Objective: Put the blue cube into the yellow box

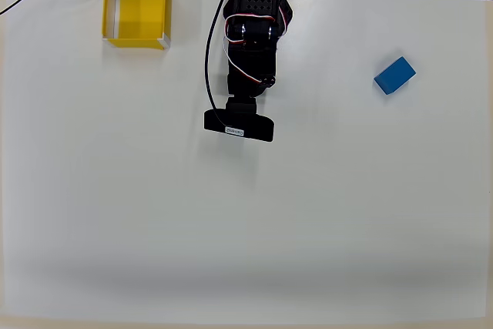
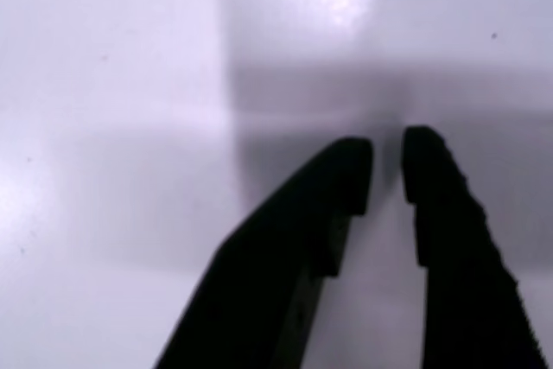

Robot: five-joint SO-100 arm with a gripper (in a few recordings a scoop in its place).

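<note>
The blue cube point(image 1: 394, 75) lies on the white table at the right, turned at an angle. At the far left corner stands the yellow box point(image 1: 136, 12), open-topped with nothing in it. My black arm point(image 1: 250, 44) reaches in from the top middle, folded over itself, and its wrist camera mount point(image 1: 239, 125) covers the fingers from above. It sits between the two objects, well apart from both. In the wrist view my gripper point(image 2: 387, 162) hangs over bare table, its two black fingers nearly together with a thin slit and nothing between them.
A black cable point(image 1: 208, 59) runs down the arm's left side. The white table point(image 1: 246, 229) stretches wide in front of the arm. Its far edge meets a dark background just behind the box.
</note>
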